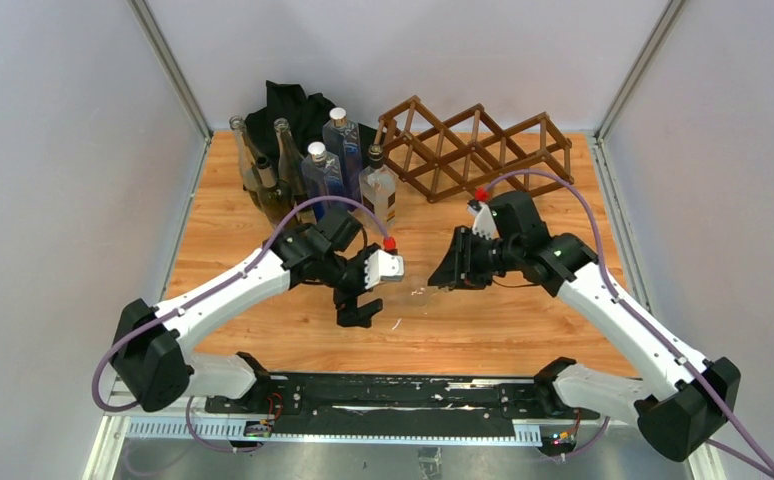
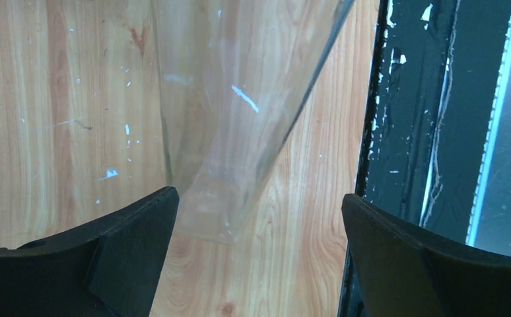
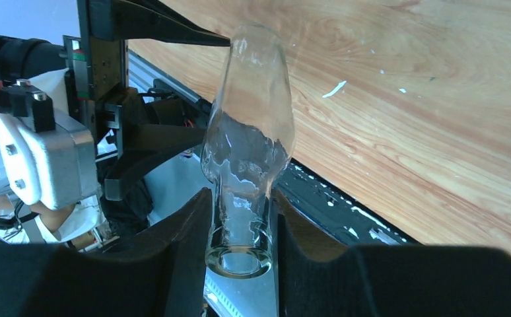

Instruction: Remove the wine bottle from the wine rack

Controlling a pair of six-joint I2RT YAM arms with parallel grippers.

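The wine bottle is clear glass and hard to see from above. My right gripper is shut on its neck and holds it off the table, pointing toward the left arm; seen from above, the gripper is at mid table. My left gripper is open, its jaws wide apart. The bottle's butt end lies between them, close to the left finger, not clamped. The dark brown lattice wine rack stands at the back right, with no bottle in it.
Several upright bottles stand in a cluster at the back left in front of a black bag. A black rail runs along the near edge. Grey walls enclose the wooden table on three sides.
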